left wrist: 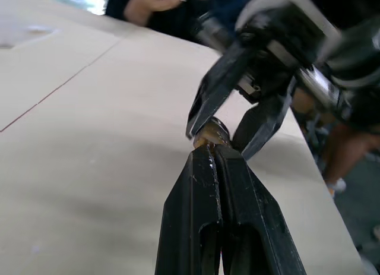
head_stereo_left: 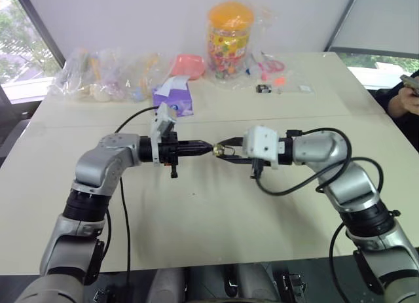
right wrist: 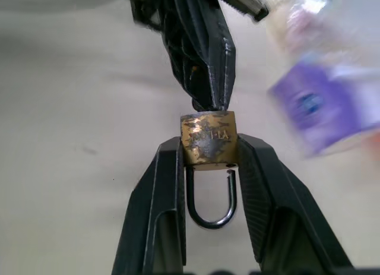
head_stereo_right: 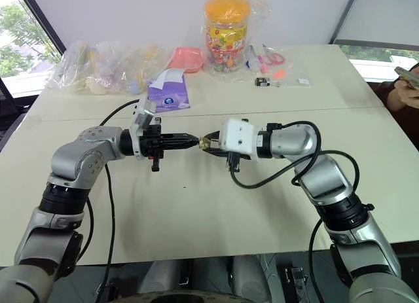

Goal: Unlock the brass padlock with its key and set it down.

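Right tool (right wrist: 209, 153): your two black fingers pinch the small brass-coloured metal padlock (right wrist: 208, 139) by its sides, one finger on each flank of the body.
Padlock: you hold it in the air above the pale beige tabletop (head_stereo_left: 216, 218), between the two tools; its thin silvery shackle (right wrist: 209, 199) points back toward your right wrist, sitting in the gap between the fingers.
Shackle: one leg ends free, just short of the brass body, so it looks released on that side.
Left tool (head_stereo_left: 208, 148): your fingers are pressed together, tips meeting the keyhole end of the padlock; whatever they pinch there is too small to make out.
Tools together: they point at each other, tip to tip, with the padlock touching both.
Beyond the tools: a purple tissue packet (head_stereo_left: 173, 99) lies behind your left tool; further back stand a clear plastic jar with an orange lid (head_stereo_left: 230, 40), clear bags of small items (head_stereo_left: 108, 75) and a pink tray (head_stereo_left: 188, 65).
Far right: a person's hand (head_stereo_left: 410, 100) at the tabletop's edge.
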